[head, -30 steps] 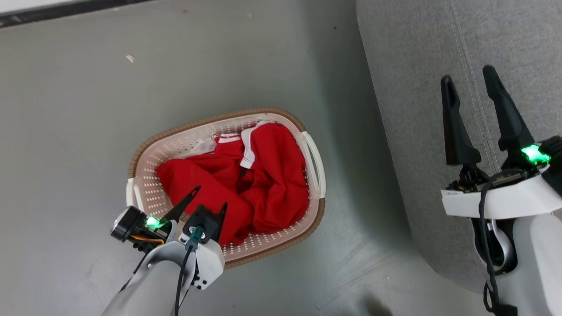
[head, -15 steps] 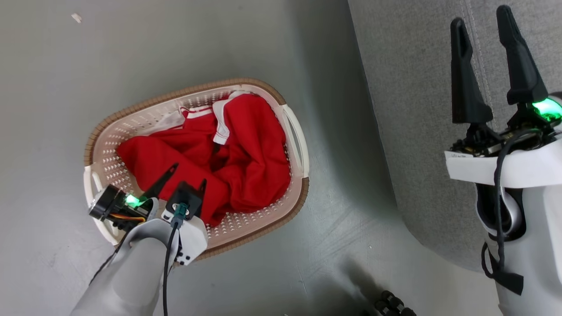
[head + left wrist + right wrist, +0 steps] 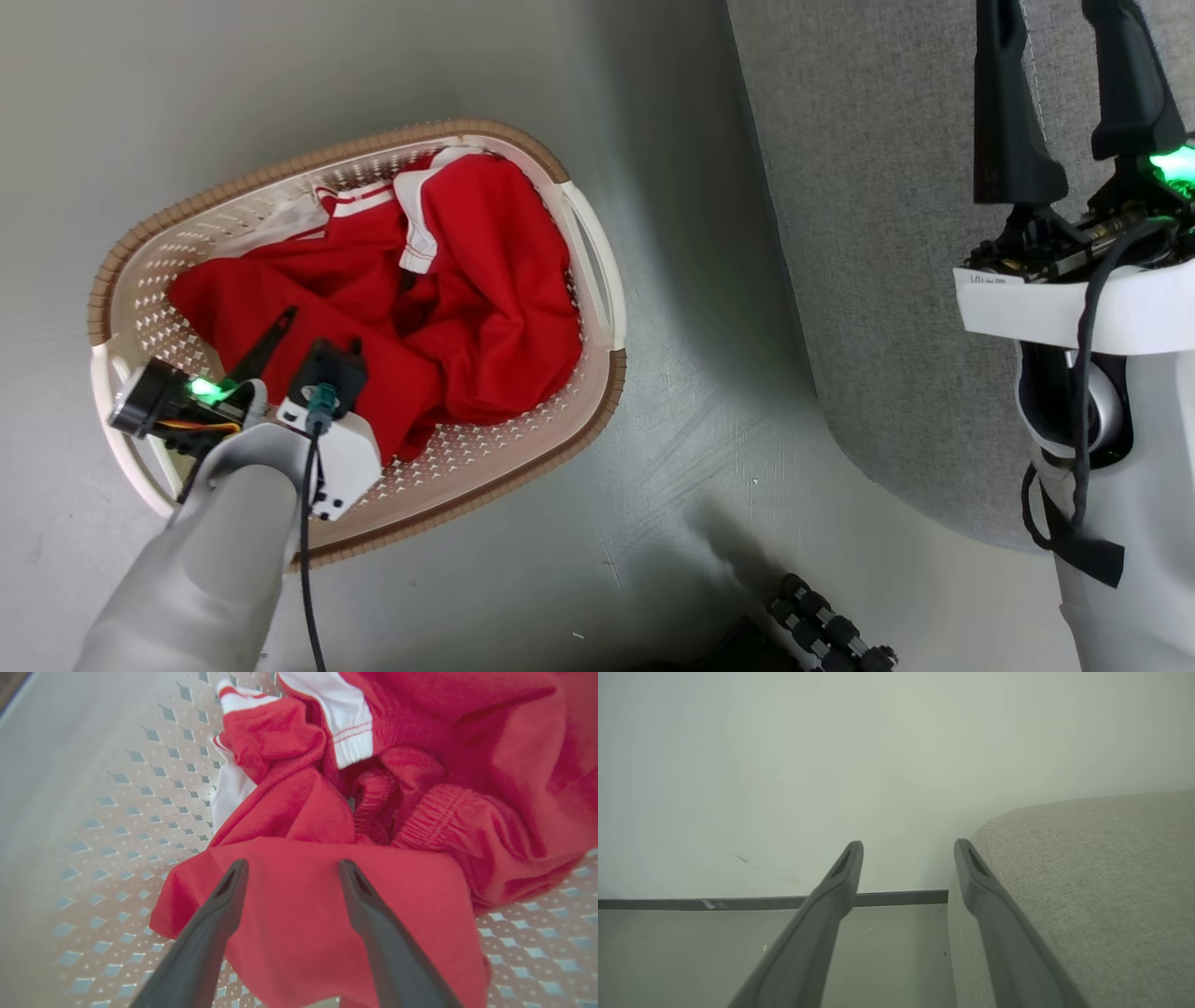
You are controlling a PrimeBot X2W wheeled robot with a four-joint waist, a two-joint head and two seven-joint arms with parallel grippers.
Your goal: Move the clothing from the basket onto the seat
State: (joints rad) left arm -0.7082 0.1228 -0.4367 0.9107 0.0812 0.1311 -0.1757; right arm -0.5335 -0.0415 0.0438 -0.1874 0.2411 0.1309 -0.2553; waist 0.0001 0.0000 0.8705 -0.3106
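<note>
The oval cream basket with a brown rim stands on the floor at the left of the head view. Crumpled red clothing with white trim fills it. My left gripper hangs open inside the basket's near left end, just above the red fabric. In the left wrist view its fingers straddle a flat red fold of the clothing, and the gripper holds nothing. My right gripper stands open and empty over the grey seat at the right, its tips cut off by the top edge.
The basket's perforated wall lies left of the fabric. A black ribbed part sits at the bottom edge. In the right wrist view, the right gripper points at a pale wall with a dark baseboard, beside the seat's rounded corner.
The head camera has shifted, so the basket now sits further left and higher in the picture. My left gripper stays open over the near left of the clothing, seemingly a little lower.
</note>
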